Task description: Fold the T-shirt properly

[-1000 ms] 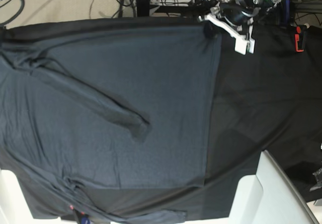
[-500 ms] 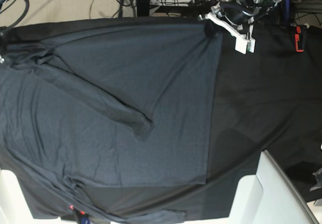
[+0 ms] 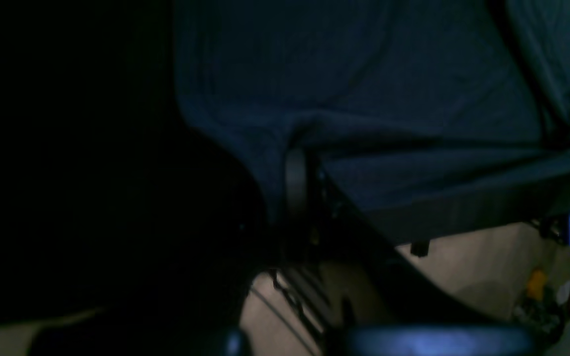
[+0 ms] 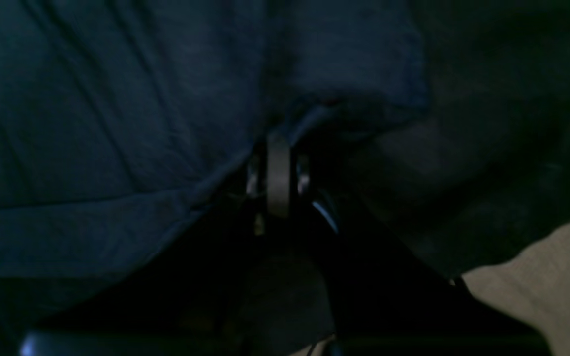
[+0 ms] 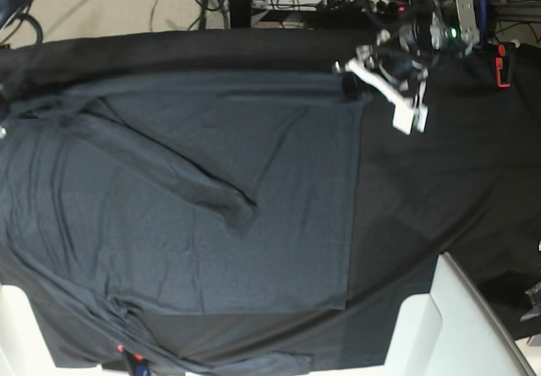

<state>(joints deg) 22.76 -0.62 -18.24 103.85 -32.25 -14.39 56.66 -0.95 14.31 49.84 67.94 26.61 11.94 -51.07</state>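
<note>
On black cloth (image 5: 439, 182), spread T-shirt (image 5: 169, 198).

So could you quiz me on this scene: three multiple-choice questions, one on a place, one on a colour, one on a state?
1. Where does the left claw grip the T-shirt?
A. a corner
B. the middle
C. a sleeve tip

2. What colour is the T-shirt?
A. white
B. slate-grey
C. red

3. How is the right claw?
A. wide open
B. shut on the T-shirt
C. shut on nothing

Answers:
1 A, the base view shows it at the shirt's far corner.
2 B, slightly lighter than the black cloth.
3 B, its wrist view shows fabric bunched at the tips.
</note>
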